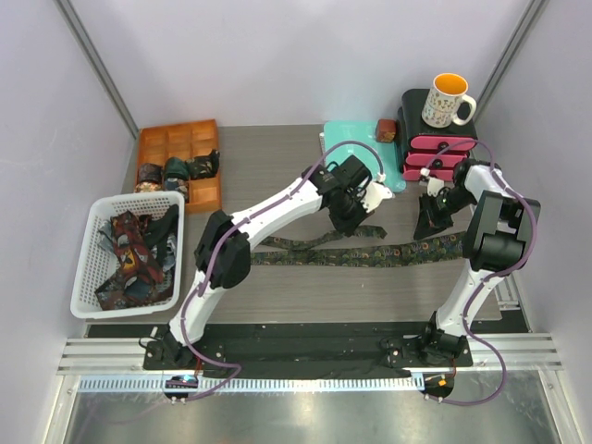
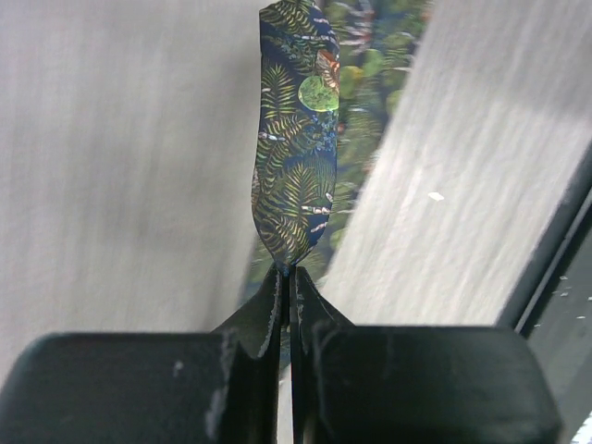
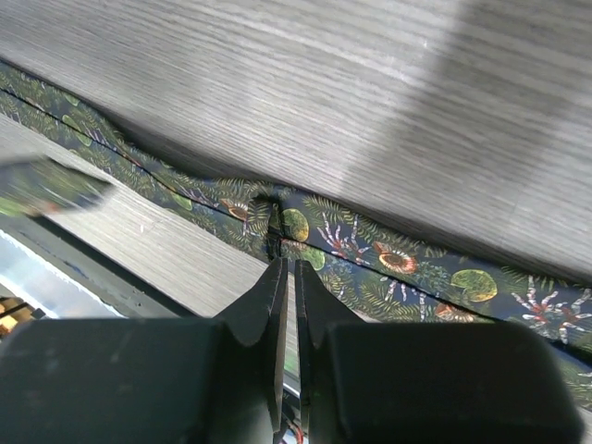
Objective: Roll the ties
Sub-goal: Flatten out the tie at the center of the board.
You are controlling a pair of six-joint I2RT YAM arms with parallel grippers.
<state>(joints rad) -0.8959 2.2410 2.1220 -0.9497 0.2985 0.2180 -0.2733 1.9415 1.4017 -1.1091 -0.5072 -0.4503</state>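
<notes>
Left claw (image 2: 285, 271) and right claw (image 3: 287, 263) are both clamped on the tie (image 2: 291, 166), so keep it taut and untwisted to start a tight roll.

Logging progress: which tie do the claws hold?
The leaf-print tie stretched across the table; others sit heaped in the white basket or rolled in the orange tray.

Tie (image 1: 370, 252) stretched across worktop (image 1: 268, 176), basket (image 1: 129, 198) of ties (image 1: 139, 254) at left, tray (image 1: 176, 129) with rolls (image 1: 176, 169) behind it, folder (image 1: 351, 131) at back, mug (image 1: 449, 100) on boxes (image 1: 453, 148) back right
</notes>
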